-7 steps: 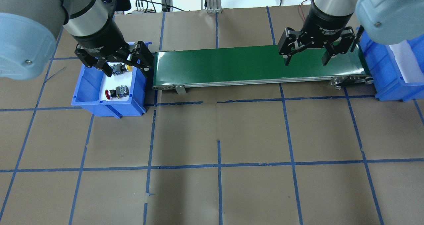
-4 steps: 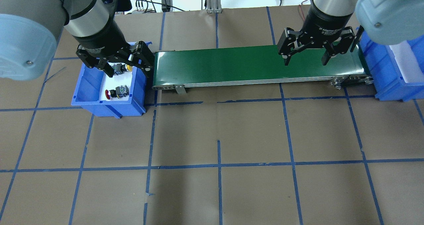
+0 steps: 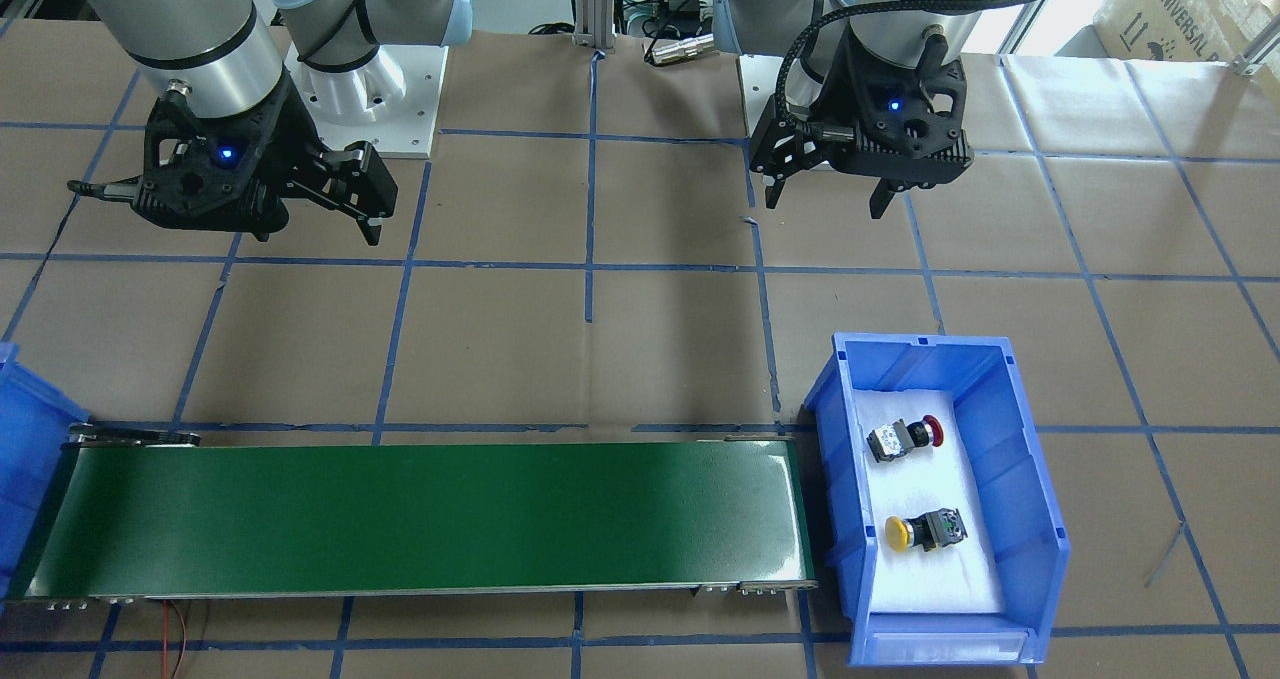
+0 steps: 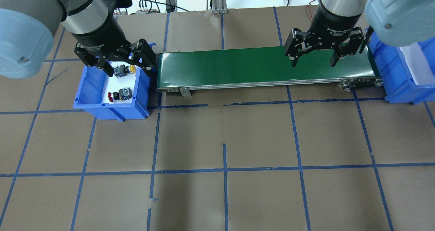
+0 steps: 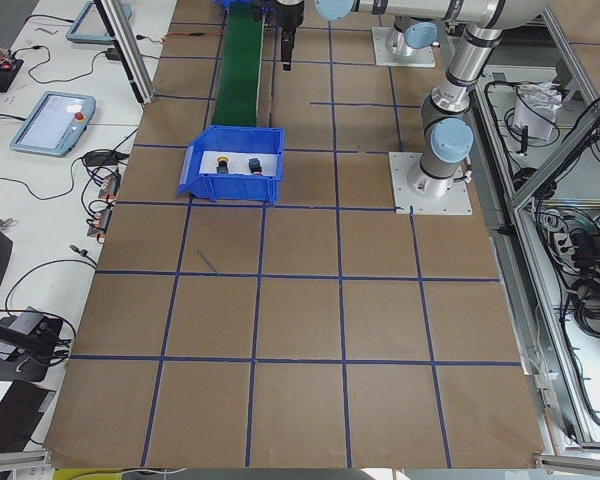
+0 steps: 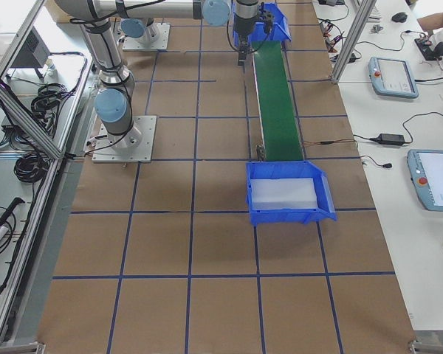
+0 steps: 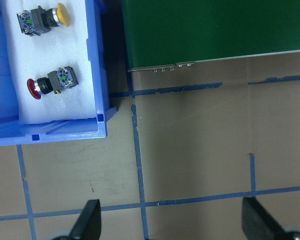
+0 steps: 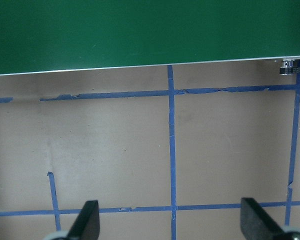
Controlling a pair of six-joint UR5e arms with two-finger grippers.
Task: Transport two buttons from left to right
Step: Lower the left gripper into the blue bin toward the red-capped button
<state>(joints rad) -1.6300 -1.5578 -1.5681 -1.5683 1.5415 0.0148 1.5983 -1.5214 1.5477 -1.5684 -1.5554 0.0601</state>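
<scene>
Brown paper crossed with blue tape covers the table (image 4: 258, 135), where a blue bin (image 4: 89, 88) sits at 9 o'clock of the green conveyor (image 4: 238, 66) in the overhead view. Both buttons rest on the bin's white liner, the yellow button (image 7: 44, 17) at 12 o'clock of the red button (image 7: 52, 83), apart.

The pick looks not yet begun. To do it well, I would centre over one button, close across its flat block body rather than the round cap, and descend clear of the bin wall and the neighbour.

The left gripper (image 7: 172, 220) hangs spread wide and empty. In its wrist view the buttons lie toward 11 o'clock, well apart from it. The right gripper (image 4: 313, 65), also wide and empty, hovers over the brown paper beside the belt.
</scene>
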